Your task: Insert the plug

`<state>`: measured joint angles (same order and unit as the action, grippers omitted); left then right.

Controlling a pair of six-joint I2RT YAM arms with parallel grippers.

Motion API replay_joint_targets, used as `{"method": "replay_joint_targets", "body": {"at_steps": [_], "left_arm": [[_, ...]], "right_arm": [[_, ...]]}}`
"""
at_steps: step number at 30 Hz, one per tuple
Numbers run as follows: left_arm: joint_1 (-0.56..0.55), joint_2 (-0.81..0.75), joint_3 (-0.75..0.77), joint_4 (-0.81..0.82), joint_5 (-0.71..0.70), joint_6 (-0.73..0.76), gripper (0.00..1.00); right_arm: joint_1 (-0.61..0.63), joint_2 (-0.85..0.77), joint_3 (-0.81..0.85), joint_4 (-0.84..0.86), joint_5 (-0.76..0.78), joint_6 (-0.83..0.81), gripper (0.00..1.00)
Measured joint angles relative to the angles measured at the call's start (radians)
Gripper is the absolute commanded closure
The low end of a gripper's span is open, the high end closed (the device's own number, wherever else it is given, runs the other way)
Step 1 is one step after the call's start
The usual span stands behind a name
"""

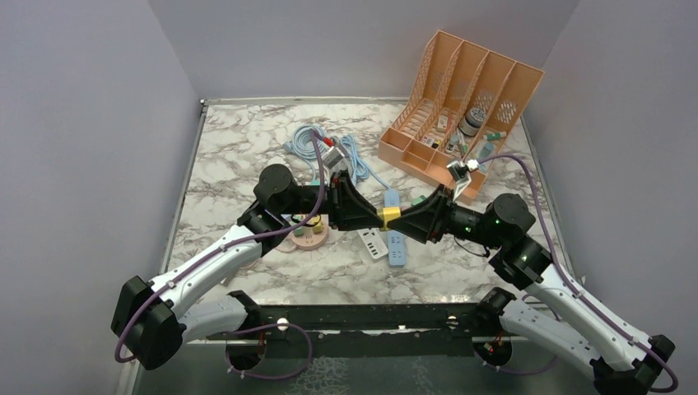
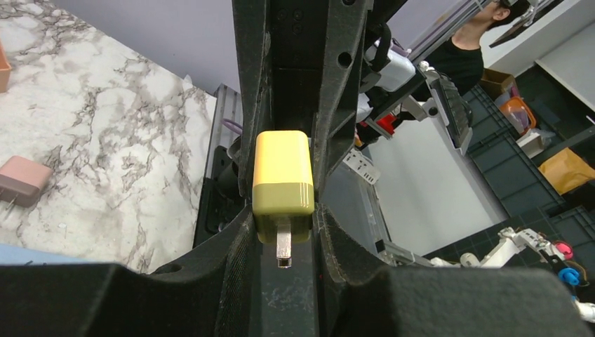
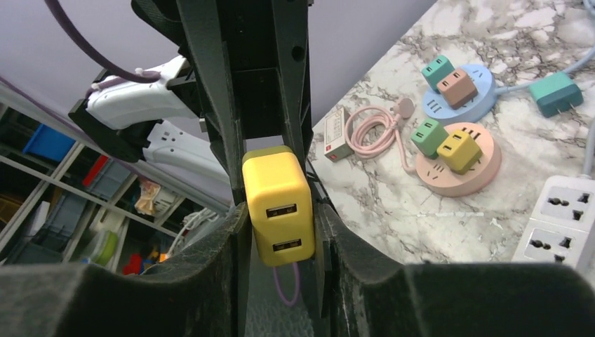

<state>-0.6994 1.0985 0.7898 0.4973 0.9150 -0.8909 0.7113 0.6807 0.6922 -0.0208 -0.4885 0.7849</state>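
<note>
A yellow plug (image 1: pixel 388 216) with two USB ports hangs in the air over the table's middle, between both grippers. My left gripper (image 1: pixel 379 216) is shut on its pronged end; the left wrist view shows the plug (image 2: pixel 283 179) with a metal prong (image 2: pixel 283 246) pointing at the camera, between my left gripper's (image 2: pixel 283 242) tips. My right gripper (image 1: pixel 397 219) is shut on the USB end; the right wrist view shows the plug (image 3: pixel 278 203) pinched between my right gripper's (image 3: pixel 281 239) fingers. A white power strip (image 1: pixel 373 243) and a blue one (image 1: pixel 396 243) lie below.
A round pink socket hub (image 3: pixel 484 172) and a round blue one (image 3: pixel 484 105) hold small plugs; the white strip (image 3: pixel 561 225) lies near them. An orange desk organizer (image 1: pixel 428 156) stands at the back right. A coiled blue cable (image 1: pixel 317 144) lies at the back. A pink plug (image 2: pixel 21 181) lies on the marble.
</note>
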Motion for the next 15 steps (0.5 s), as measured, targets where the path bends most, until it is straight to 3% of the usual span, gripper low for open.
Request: {"method": "replay_joint_targets", "body": {"at_steps": [2, 4, 7, 10, 15], "left_arm": [[0.002, -0.004, 0.0, 0.001, 0.005, -0.006, 0.89], [0.004, -0.006, -0.001, 0.002, 0.005, -0.01, 0.8], [0.005, -0.01, -0.008, 0.003, 0.004, -0.015, 0.52], [0.01, -0.018, -0.028, 0.006, -0.002, -0.018, 0.31], [0.06, -0.034, -0.079, -0.042, -0.035, 0.029, 0.23]], "right_arm": [[0.0, 0.001, -0.013, 0.031, -0.008, 0.014, 0.74], [0.0, -0.001, -0.024, 0.055, -0.01, 0.024, 0.83], [0.0, -0.003, -0.04, 0.081, -0.01, 0.037, 0.98], [0.0, -0.003, -0.045, 0.083, -0.002, 0.047, 0.99], [0.0, 0.0, -0.039, 0.04, 0.065, 0.032, 0.99]]}}
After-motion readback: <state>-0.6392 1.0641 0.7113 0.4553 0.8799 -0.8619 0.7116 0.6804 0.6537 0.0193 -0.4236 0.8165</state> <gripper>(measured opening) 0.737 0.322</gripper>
